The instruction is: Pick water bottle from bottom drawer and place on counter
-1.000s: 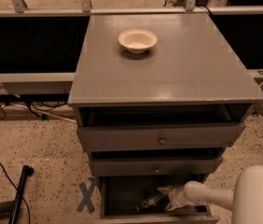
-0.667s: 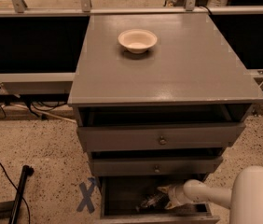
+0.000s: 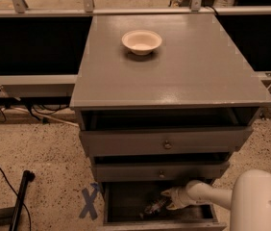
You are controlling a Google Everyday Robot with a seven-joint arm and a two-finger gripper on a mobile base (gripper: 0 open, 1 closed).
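The bottom drawer [image 3: 126,201] stands pulled open under two shallower knobbed drawers, its inside dark. The water bottle [image 3: 153,207] lies on its side in the middle of the drawer floor, clear with a faint label band. My white gripper [image 3: 169,198] reaches into the drawer from the right, just right of and slightly above the bottle's upper end, very close to it. I cannot tell whether it touches the bottle. The counter [image 3: 174,66] is the flat grey cabinet top above.
A cream bowl [image 3: 141,41] sits on the counter's far middle. My white arm shell [image 3: 258,201] fills the lower right. A blue tape X [image 3: 90,202] marks the speckled floor left of the cabinet. A black pole [image 3: 20,196] and cables lie at the far left.
The gripper has edged slightly left inside the drawer toward the bottle. The bottle and drawers have not moved.
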